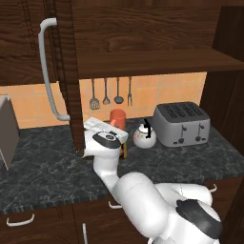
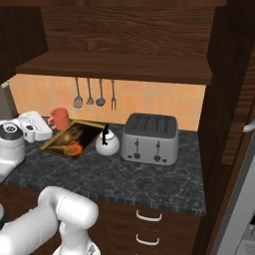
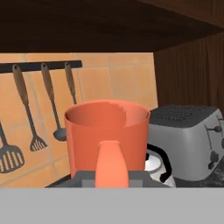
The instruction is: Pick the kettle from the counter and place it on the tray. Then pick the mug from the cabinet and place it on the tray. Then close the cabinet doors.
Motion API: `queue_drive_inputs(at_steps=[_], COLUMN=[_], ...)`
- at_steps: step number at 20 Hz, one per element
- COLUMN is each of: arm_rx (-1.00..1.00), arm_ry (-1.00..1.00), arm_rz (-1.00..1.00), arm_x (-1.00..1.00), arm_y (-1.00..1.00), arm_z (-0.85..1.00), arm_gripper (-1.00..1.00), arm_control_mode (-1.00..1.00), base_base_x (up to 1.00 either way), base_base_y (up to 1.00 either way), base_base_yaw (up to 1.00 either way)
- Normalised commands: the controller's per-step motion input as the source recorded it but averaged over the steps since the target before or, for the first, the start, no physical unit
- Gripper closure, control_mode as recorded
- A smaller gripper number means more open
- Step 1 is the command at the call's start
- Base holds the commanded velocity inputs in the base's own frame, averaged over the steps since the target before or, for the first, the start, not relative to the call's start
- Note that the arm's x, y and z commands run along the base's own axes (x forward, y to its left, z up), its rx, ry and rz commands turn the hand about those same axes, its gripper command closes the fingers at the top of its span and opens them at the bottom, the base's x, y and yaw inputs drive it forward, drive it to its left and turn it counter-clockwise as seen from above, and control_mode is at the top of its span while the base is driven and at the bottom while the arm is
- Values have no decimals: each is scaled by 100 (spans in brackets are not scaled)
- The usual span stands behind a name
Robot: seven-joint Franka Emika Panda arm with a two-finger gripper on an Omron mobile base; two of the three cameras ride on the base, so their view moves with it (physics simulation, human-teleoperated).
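Just left of the grey four-slot toaster (image 2: 150, 138), the small round white kettle with its black arched handle (image 2: 107, 143) is sitting on the dark marbled stone counter (image 2: 149, 184), touching or just beside the near corner of the shallow golden-rimmed tray with the orange food picture (image 2: 69, 138); whether it is resting on the rim cannot be told. Further left of the toaster, beyond the tray, the plain orange-coral cylindrical mug (image 3: 107, 141) is riding in the gripper (image 1: 116, 133), whose jaws are pinching together on the mug's loop handle, seen close in the hand view. It is hanging near the tray's far edge, apparently not yet set down.

Judging the risks: a grip on the handle alone is letting the mug swing or twist, so it could be landing tilted and rolling off the rim. Lowering carelessly could also be nudging the tray into the kettle. The tall dark wood cabinet door with the curved grey bar handle (image 1: 66, 76) is standing open close beside the arm, inviting a collision.
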Motion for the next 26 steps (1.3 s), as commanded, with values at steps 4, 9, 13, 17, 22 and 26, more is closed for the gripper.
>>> queue_drive_inputs(at_steps=[4, 9, 13, 17, 22, 26], arm_rx=[10, 14, 8, 0, -1, 0], arm_ry=[0, -6, -9, -1, 1, 0], arm_rz=[-9, -7, -7, -1, 0, 0], arm_x=[57, 48, 48, 53, 52, 45], arm_y=[13, 2, 4, 5, 7, 18], arm_z=[-47, -46, -39, -33, -37, -51], arm_gripper=[100, 100, 100, 100, 100, 100], arm_control_mode=[-100, -100, -100, -100, -100, -100], base_base_x=[0, 0, 0, 0, 0, 0], base_base_y=[0, 0, 0, 0, 0, 0], base_base_yaw=[0, 0, 0, 0, 0, 0])
